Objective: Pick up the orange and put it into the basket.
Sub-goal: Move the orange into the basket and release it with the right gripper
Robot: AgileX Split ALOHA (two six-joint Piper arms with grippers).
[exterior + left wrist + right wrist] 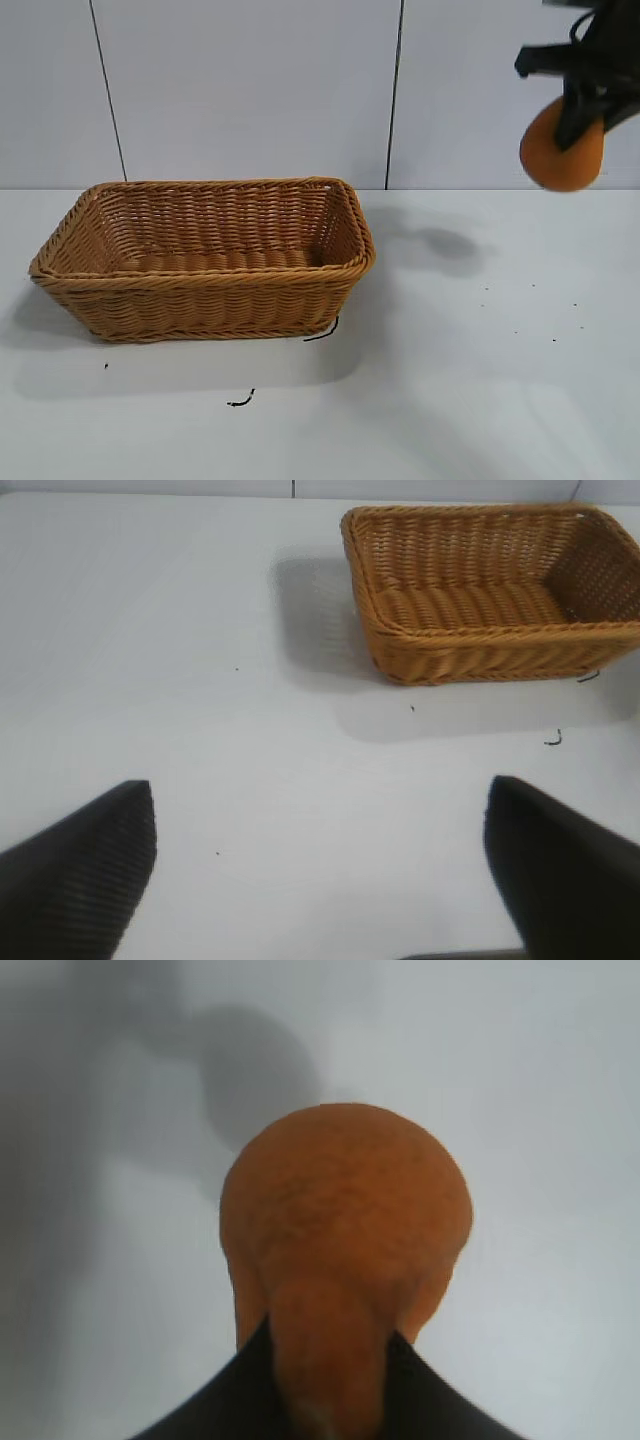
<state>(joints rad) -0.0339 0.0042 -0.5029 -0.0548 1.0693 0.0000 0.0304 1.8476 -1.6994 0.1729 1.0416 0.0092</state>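
Right hand (585, 115), raised high at the far right, grips the orange (562, 150) well above the white worktop (480, 380). The basket (205, 295) stands left of centre, holding nothing. Left hand (320, 870) hangs with fingers wide over bare worktop.

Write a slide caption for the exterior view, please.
Right gripper holds the orange in the air, right of the empty basket.

A white table (480, 400) fills the lower half of the exterior view, with small dark specks at the right and two short black marks (240, 400) near the lower centre. Behind it, across the upper half, stands a pale panelled wall (250, 90) divided by thin dark vertical seams. Soft shadows lie on the tabletop.
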